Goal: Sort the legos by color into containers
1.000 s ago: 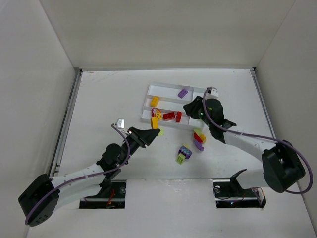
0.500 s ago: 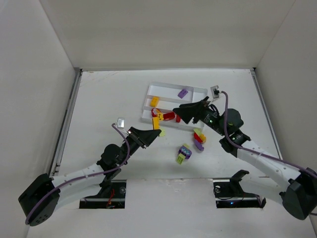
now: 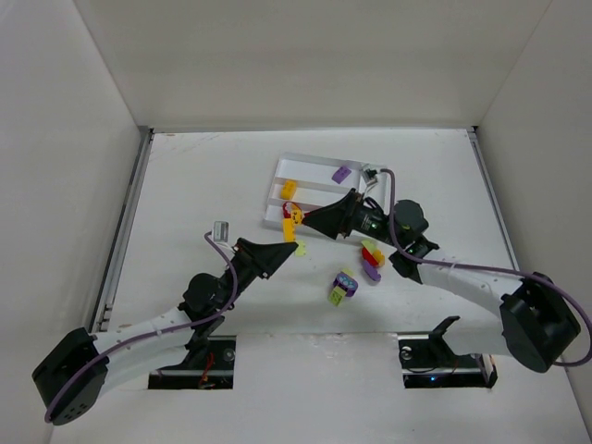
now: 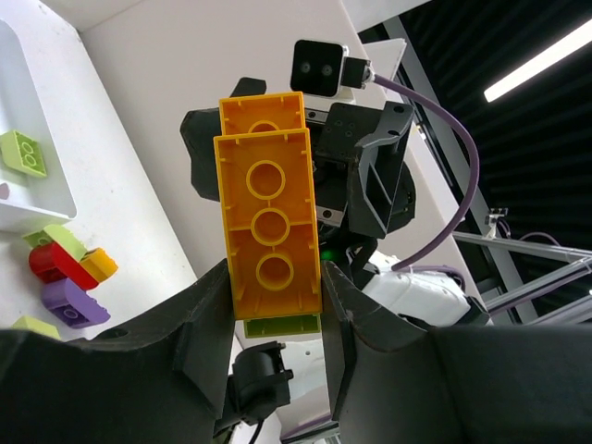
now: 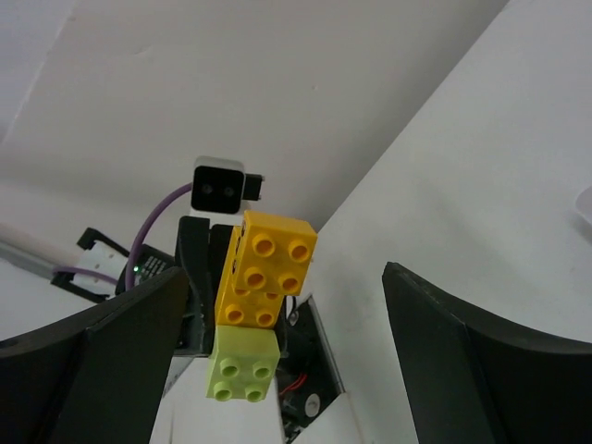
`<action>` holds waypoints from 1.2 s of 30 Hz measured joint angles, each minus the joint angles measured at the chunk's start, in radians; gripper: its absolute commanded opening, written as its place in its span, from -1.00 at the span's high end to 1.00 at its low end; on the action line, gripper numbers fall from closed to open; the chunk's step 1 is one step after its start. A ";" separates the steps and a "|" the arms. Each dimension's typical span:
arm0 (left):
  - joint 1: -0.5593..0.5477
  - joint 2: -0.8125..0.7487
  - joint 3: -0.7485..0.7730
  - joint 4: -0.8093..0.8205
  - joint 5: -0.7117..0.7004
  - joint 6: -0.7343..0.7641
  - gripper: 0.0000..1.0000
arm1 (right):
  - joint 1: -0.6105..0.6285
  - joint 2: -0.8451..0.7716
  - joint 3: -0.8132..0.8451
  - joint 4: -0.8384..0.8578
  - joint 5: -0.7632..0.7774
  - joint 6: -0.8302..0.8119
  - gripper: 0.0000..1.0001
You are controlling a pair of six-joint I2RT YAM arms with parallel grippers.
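Note:
My left gripper (image 4: 275, 282) is shut on the lower end of a stack of legos: two yellow-orange bricks (image 4: 266, 217) with a lime green brick (image 4: 282, 324) under them. From above, the gripper (image 3: 289, 248) holds this stack (image 3: 296, 229) just in front of the white tray (image 3: 314, 165). My right gripper (image 3: 313, 220) is open and points left at the stack from the tray side. In its own view the right gripper (image 5: 285, 277) has wide-apart jaws and nothing between them, and the stack (image 5: 264, 268) hangs beyond them.
One slot of the tray holds a purple brick (image 3: 341, 173), another a yellow brick (image 3: 289, 190). Loose clusters lie on the table: red, yellow and purple (image 3: 372, 259), purple and lime (image 3: 343, 285). A lime brick (image 4: 25, 153) lies in the tray's end.
My right gripper has opened wide and swung left from over the tray to face the stack. The left arm has hardly moved and keeps its hold.

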 measured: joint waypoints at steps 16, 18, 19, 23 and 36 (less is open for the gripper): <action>-0.004 0.027 -0.001 0.037 0.012 -0.003 0.68 | 0.021 0.164 0.011 0.217 -0.049 0.140 -0.28; -0.004 0.027 -0.002 0.037 0.011 -0.003 0.68 | 0.021 0.183 0.017 0.240 -0.053 0.158 -0.25; -0.004 0.027 -0.002 0.036 0.009 -0.003 0.68 | 0.022 0.191 0.019 0.251 -0.055 0.168 -0.22; -0.003 0.027 -0.003 0.035 0.006 -0.003 0.68 | 0.022 0.213 0.024 0.293 -0.068 0.200 0.00; 0.013 -0.009 -0.023 0.031 0.005 -0.005 0.70 | -0.018 0.201 0.014 0.306 -0.089 0.235 0.19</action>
